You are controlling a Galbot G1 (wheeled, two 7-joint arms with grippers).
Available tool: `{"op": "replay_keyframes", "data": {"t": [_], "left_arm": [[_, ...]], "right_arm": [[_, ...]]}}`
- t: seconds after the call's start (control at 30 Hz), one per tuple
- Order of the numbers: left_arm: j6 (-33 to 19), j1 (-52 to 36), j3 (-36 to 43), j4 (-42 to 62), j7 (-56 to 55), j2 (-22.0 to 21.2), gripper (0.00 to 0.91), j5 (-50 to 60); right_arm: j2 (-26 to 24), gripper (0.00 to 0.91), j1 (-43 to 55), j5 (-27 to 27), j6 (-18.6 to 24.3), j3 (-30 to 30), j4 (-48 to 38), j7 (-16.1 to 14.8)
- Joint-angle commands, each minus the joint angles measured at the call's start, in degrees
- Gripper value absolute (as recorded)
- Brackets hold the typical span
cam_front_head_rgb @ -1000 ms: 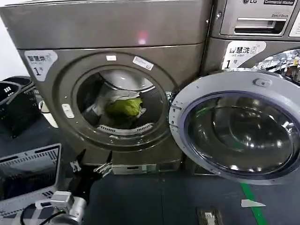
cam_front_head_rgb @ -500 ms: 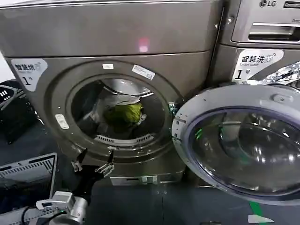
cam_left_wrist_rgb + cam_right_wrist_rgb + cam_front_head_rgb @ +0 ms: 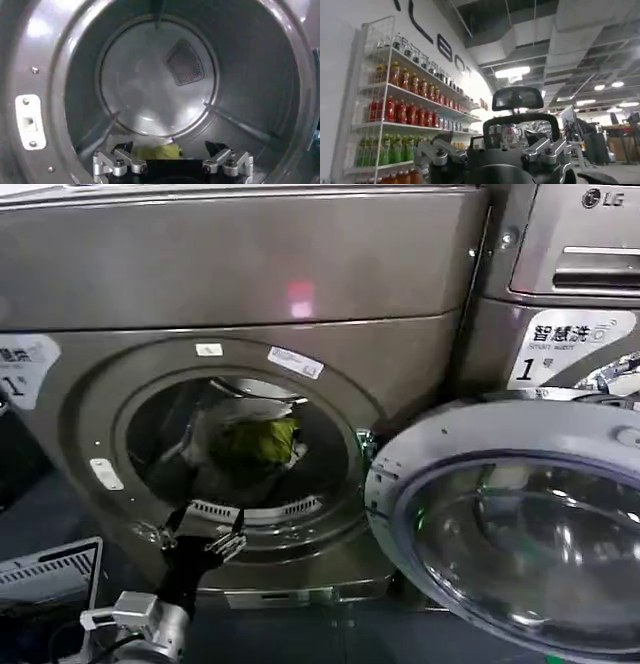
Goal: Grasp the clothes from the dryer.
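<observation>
The dryer (image 3: 250, 264) is a large bronze-grey machine with its round porthole open. Inside the drum lie the clothes (image 3: 256, 442), a small yellow-green bundle with white cloth behind it. My left gripper (image 3: 206, 526) hovers at the porthole's lower rim, open and holding nothing. In the left wrist view the left gripper (image 3: 169, 145) faces into the drum, and the clothes (image 3: 152, 151) show low between its spread fingers, farther in. My right gripper (image 3: 488, 135) is held away from the machine, open and empty, facing the room.
The dryer's round glass door (image 3: 520, 524) hangs open at the right, in front of the neighbouring LG machine (image 3: 580, 244). A grey slatted crate (image 3: 50, 569) sits on the floor at the lower left. Shelves of bottles (image 3: 395, 110) stand beyond the right gripper.
The dryer has grown larger and slid left in the head view. My left gripper has stayed near the porthole's lower rim, still open.
</observation>
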Motion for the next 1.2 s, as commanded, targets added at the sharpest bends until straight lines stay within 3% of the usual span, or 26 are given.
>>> {"op": "replay_keyframes", "data": {"t": [0.03, 0.47, 0.63, 1.2], "left_arm": [[-0.1, 0.2, 0.0, -1.0, 0.0, -0.1, 0.907, 0.4], [-0.5, -0.8, -0.1, -0.3, 0.3, -0.5, 0.907, 0.3], [-3.9, -5.3, -2.5, 3.4, 0.9, 1.0, 0.907, -2.1], [-14.3, -44.5, 3.1, 48.7, -1.2, 1.0, 0.907, -5.2]], "right_arm": [[0.1, 0.907, 0.1, 0.0, 0.1, 0.0, 0.0, 0.0], [0.1, 0.907, 0.3, 0.0, 0.4, 0.0, 0.1, -0.5], [0.2, 0.907, -0.3, -1.2, 0.4, 0.3, 0.1, -0.9], [1.7, 0.907, -1.0, -1.6, 0.6, 0.2, 2.3, -1.9]]}}
